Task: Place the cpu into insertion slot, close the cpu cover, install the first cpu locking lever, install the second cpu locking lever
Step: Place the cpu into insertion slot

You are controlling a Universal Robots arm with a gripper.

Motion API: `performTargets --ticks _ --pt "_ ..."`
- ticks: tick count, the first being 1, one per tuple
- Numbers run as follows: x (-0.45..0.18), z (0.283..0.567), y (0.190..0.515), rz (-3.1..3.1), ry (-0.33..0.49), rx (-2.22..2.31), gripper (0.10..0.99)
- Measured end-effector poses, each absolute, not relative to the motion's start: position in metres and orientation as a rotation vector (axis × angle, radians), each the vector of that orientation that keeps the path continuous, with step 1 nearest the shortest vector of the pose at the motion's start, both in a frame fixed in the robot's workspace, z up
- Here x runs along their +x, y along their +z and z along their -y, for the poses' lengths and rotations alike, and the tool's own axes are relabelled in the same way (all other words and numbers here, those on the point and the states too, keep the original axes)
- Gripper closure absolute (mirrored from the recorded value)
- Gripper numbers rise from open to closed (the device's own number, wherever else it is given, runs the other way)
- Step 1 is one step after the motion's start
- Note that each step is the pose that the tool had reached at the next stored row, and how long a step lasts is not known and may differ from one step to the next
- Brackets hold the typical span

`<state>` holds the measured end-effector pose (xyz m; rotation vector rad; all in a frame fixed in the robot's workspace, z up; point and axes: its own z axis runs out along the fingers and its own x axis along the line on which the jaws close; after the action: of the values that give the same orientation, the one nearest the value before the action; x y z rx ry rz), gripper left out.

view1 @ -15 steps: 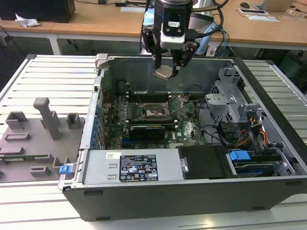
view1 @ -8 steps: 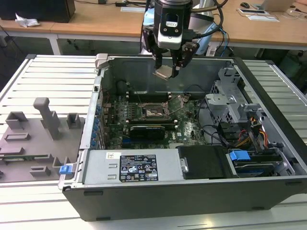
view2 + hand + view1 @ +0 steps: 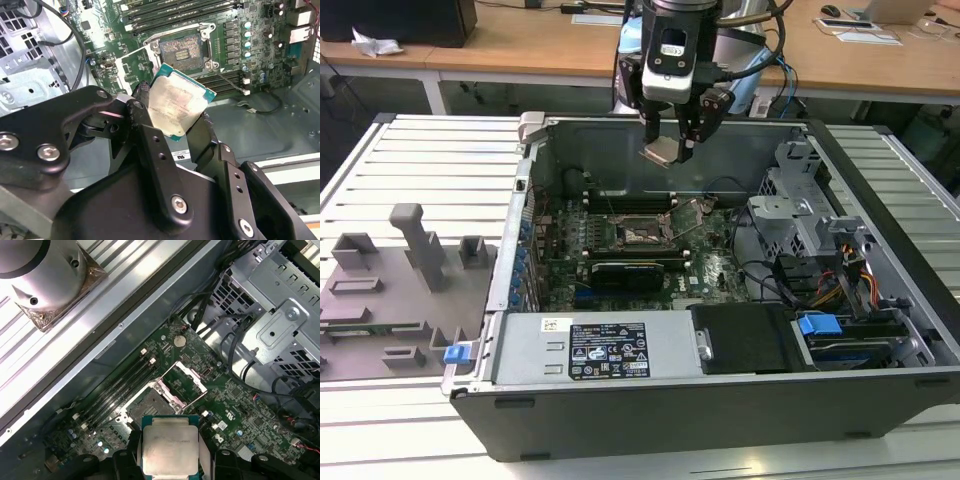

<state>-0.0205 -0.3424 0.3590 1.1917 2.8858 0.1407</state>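
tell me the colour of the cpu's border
Teal green around the cpu; the second wrist view shows it best.

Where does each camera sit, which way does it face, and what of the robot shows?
Exterior view: off the arm, looking down into the open computer case; gripper holding the cpu shows.
First wrist view: on the arm, looking down on the motherboard; fingers flank the cpu.
Second wrist view: on the arm, looking along the black fingers toward the insertion slot.
Both wrist views share cpu and insertion slot.
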Motion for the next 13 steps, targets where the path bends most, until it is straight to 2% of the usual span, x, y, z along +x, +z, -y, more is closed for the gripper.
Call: performTargets --ticks 13 --pt "-0.0205 0.3424 0.3586 -2.827 0.139 1.317 0.549"
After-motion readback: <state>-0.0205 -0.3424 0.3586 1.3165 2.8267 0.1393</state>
